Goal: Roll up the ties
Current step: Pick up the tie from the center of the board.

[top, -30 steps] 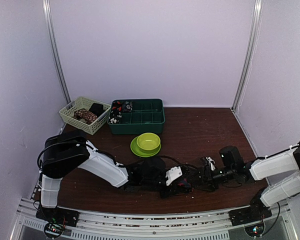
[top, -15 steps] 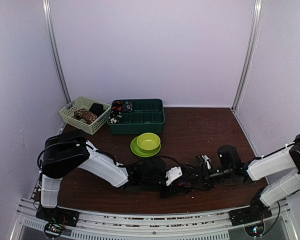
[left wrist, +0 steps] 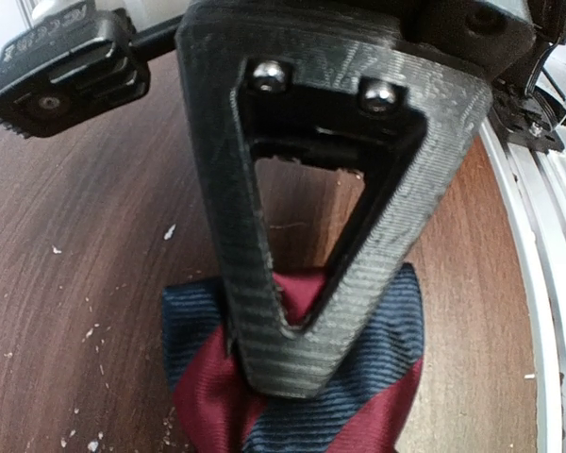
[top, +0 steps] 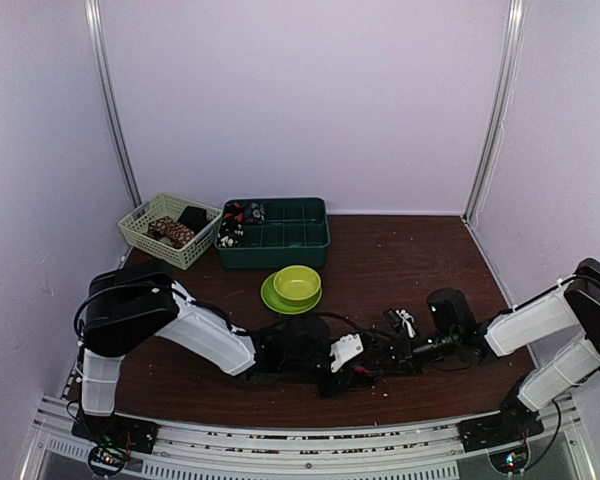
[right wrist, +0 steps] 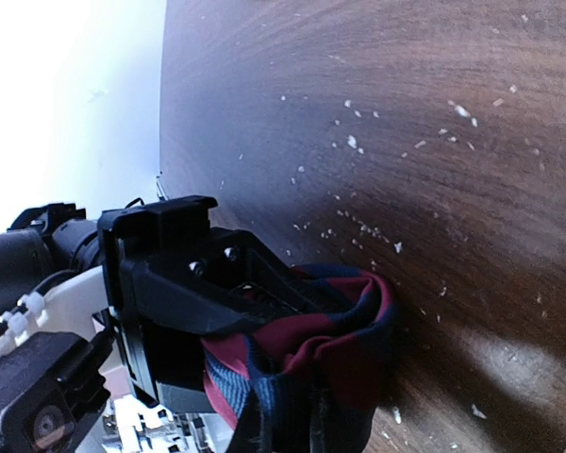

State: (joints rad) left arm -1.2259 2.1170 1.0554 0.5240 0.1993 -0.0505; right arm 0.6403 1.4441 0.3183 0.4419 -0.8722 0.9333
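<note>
1. Tie (left wrist: pixel 363 387) was of ribbed woven fabric with broad diagonal stripes of dark red and navy, and it was bunched into a thick, soft fold rather than lying flat.
2. It sat on the dark wooden table (top: pixel 410 250) close to the near edge, at about 5 o'clock from the lime-green bowl (top: pixel 297 282). In the top view only a small red patch (top: pixel 364 371) of it showed.
3. From the right wrist view the tie (right wrist: pixel 335 340) looped out of the black fingers as a rounded bundle, red on the outer curve with navy bands crossing it, and its lower edge touched the wood.
4. The left gripper (left wrist: pixel 285 373) appeared clamped on this bundle, with fabric bulging out on both sides of the fingertip.
5. The right gripper (top: pixel 388 345) had its fingers on the tie, pinching it. Its jaws were nearly shut.
6. Pale crumbs dotted the wood around the fabric.
</note>
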